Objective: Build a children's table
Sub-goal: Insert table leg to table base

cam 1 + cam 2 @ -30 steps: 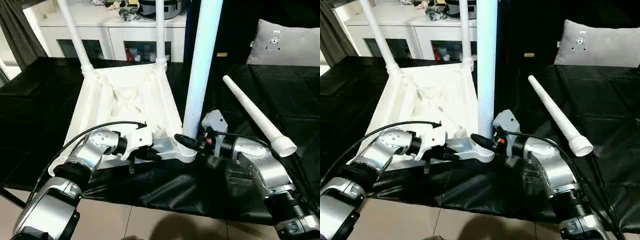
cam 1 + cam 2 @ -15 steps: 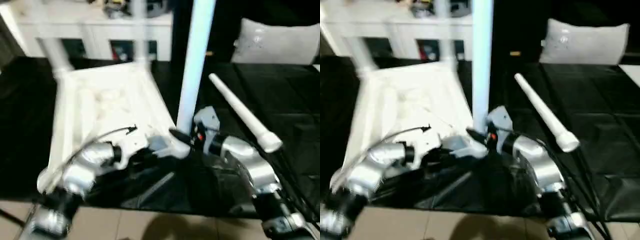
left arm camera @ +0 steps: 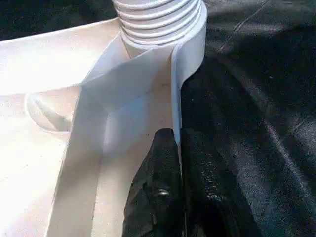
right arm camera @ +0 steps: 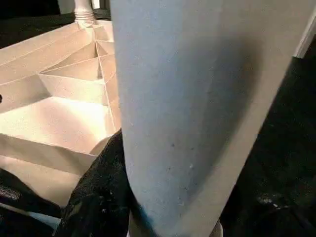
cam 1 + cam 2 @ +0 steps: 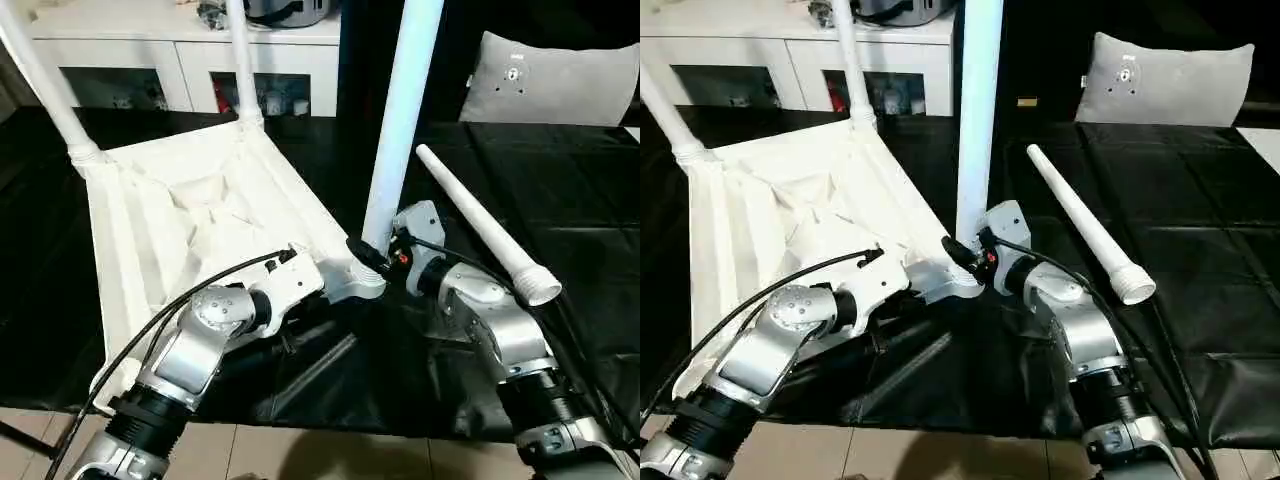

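Observation:
The white table top (image 5: pixel 190 220) lies upside down, ribbed underside up, on the black-covered table. Two white legs (image 5: pixel 240 60) stand upright in its far corner sockets. A third leg (image 5: pixel 400 120) stands upright in the near right socket (image 5: pixel 362 287). My right gripper (image 5: pixel 372 258) is shut around this leg's base, one black finger (image 4: pixel 98 197) beside the tube. My left gripper (image 3: pixel 178 163) is shut on the top's thin rim wall just beside that socket, with the leg's ridged end (image 3: pixel 158 19) close ahead. A fourth leg (image 5: pixel 480 220) lies loose to the right.
The black sheet (image 5: pixel 580 200) covers the work table, and its near edge drops to a tiled floor (image 5: pixel 330 460). A white cabinet (image 5: pixel 190 50) with clutter stands behind. A grey cushion (image 5: pixel 550 80) leans at the back right.
The whole picture has shifted, so the camera has moved. Both grippers keep the same holds. The top's far end looks swung slightly left about the gripped corner.

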